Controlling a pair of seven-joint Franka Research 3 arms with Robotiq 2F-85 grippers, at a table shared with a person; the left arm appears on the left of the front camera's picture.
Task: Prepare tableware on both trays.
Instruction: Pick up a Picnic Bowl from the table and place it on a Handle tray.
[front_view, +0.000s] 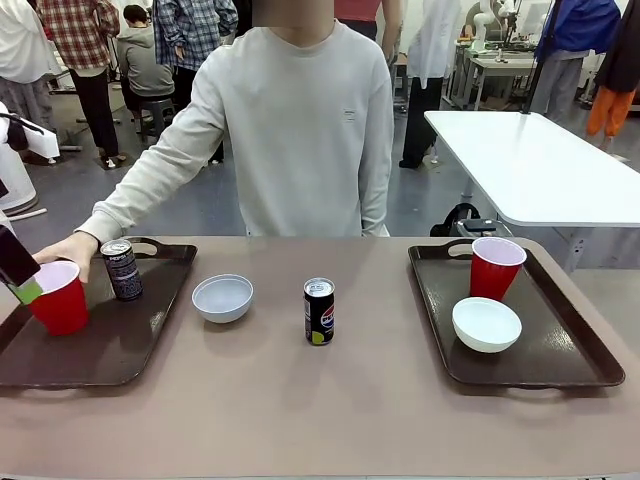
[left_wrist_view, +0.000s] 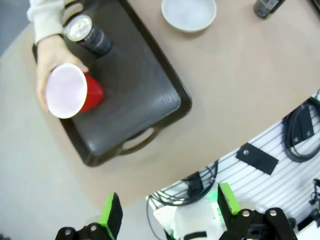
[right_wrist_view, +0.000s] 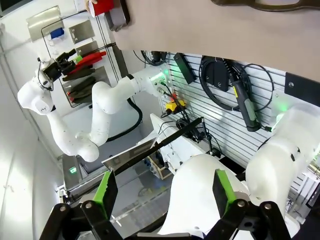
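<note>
Front view: hand (front_view: 68, 250) steadies cup (front_view: 60, 298) at left tray's (front_view: 120, 350) left edge. My left gripper (left_wrist_view: 169, 207) and right gripper (right_wrist_view: 163, 192) gape empty, yielding.

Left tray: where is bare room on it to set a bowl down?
The left tray is bare in its middle and near-right part, right of the red cup and nearer than the can. Its left side is crowded: cup, can and the person's hand stand close together.
</note>
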